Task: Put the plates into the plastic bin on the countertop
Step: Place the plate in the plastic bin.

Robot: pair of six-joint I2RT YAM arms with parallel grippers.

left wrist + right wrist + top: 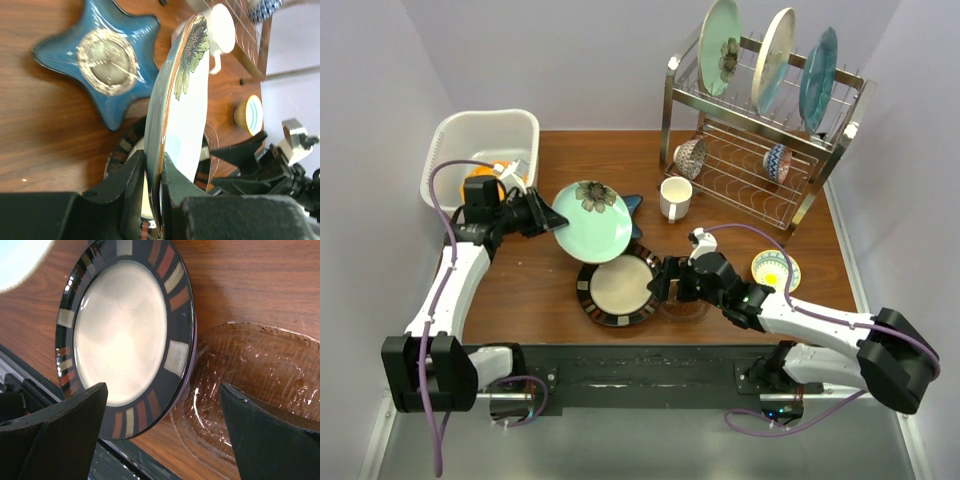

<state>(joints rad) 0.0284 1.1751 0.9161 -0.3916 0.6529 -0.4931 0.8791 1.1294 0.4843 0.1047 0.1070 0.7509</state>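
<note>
Reddish wood-grain tabletop [600,160] fills the scene. Above it the pale green flower plate [591,220] hangs tilted, its rim pinched by the left claw [552,222] (clenched on the edge), just right of the white plastic bin [485,113]. Below lie the blue star-shaped dish [100,60] and the black-rimmed cream plate [617,288], flat on the wood. The right claw [665,280] is spread wide, grasping nothing, over that plate's edge and a clear glass dish [250,390]. Farther back stands a wire dish rack [760,150].

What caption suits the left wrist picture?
Left fingers pinch the rim of the pale green flower plate, held on edge above the blue star dish.
</note>
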